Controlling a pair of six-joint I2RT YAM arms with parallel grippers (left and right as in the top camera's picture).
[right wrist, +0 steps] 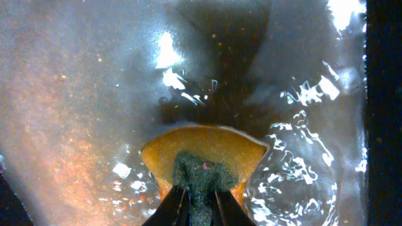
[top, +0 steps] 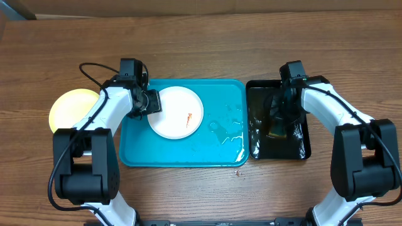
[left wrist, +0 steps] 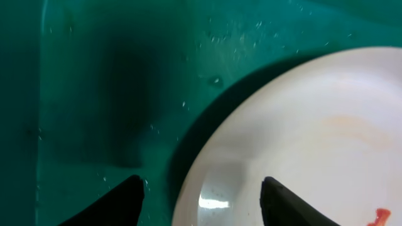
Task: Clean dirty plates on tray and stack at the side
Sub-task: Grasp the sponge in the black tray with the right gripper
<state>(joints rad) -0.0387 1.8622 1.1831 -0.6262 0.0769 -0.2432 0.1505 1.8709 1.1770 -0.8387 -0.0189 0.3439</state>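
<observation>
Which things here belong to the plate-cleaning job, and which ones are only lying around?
Job: white plate with a red smear, turquoise tray, yellow plate on the table, sponge in the right tool, wet black tray.
Lying around: small speck near the turquoise tray.

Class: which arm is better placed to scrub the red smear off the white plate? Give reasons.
Probably the right: the right gripper is shut on the sponge in the black tray. The left gripper stands open across the white plate's rim, holding nothing, better suited to steadying it.
</observation>
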